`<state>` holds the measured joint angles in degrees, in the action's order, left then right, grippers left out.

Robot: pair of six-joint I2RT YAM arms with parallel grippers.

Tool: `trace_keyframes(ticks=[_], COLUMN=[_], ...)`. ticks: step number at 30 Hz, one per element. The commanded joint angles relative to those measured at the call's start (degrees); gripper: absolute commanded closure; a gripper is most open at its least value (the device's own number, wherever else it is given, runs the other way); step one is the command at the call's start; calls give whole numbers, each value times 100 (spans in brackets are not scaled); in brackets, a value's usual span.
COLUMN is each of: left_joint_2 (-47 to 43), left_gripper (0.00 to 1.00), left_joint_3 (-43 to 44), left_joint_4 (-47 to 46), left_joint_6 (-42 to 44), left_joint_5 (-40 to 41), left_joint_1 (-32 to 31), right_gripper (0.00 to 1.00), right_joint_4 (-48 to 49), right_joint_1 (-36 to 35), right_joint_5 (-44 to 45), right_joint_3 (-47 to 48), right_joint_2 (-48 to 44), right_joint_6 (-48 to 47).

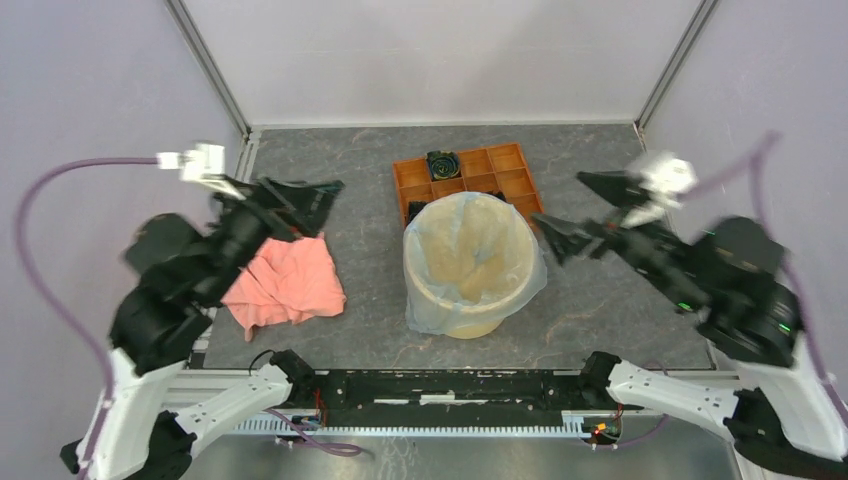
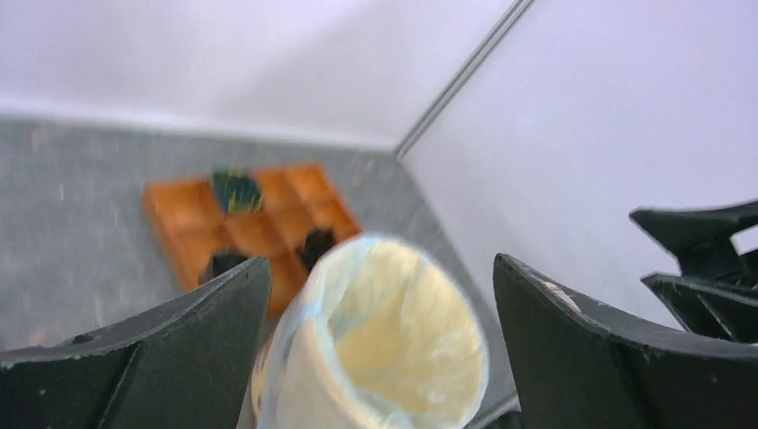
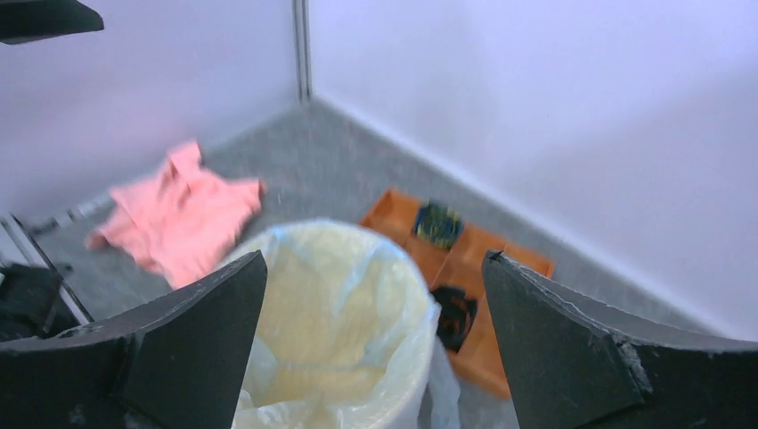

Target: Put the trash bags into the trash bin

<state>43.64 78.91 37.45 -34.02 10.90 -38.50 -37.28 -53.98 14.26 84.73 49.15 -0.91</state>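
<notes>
The trash bin (image 1: 478, 327), a round yellow-tan bucket, stands upright mid-table. The trash bag (image 1: 530, 270), thin pale blue film, lines its inside and drapes over the rim and down the outer wall. My left gripper (image 1: 318, 208) hangs open above the table left of the bin, apart from it. My right gripper (image 1: 558, 200) is open just right of the bin's rim, with nothing between its fingers. The left wrist view frames the lined bin (image 2: 402, 331) between the open left gripper (image 2: 381, 260). The right wrist view shows the bag (image 3: 357, 295) below the open right gripper (image 3: 375, 256).
A salmon-pink cloth (image 1: 290, 280) lies crumpled on the table left of the bin, also visible in the right wrist view (image 3: 183, 214). An orange compartmented tray (image 1: 505, 170) with small dark items sits right behind the bin. White walls enclose the table.
</notes>
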Motion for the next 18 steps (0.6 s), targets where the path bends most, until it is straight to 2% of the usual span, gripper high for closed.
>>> trace_keyframes(ticks=[1, 4, 7, 18], left_joint_2=[293, 533, 704, 778], left_gripper=[0, 0, 0, 0], left_joint_3=[1241, 1868, 2274, 2241], left_joint_4=[35, -94, -158, -283], left_joint_6=[1147, 1383, 1512, 1458], left_joint_5=[117, 59, 61, 31], left_joint_1=[-17, -17, -17, -17], right_gripper=[2, 2, 2, 2], right_joint_4=[204, 32, 73, 267], right_joint_1=[19, 9, 10, 15], right_joint_5=[-501, -279, 63, 583], right_joint_3=[585, 1188, 1388, 1175], right_joint_2=[-589, -633, -749, -900], right_joint_6=[-550, -551, -617, -760])
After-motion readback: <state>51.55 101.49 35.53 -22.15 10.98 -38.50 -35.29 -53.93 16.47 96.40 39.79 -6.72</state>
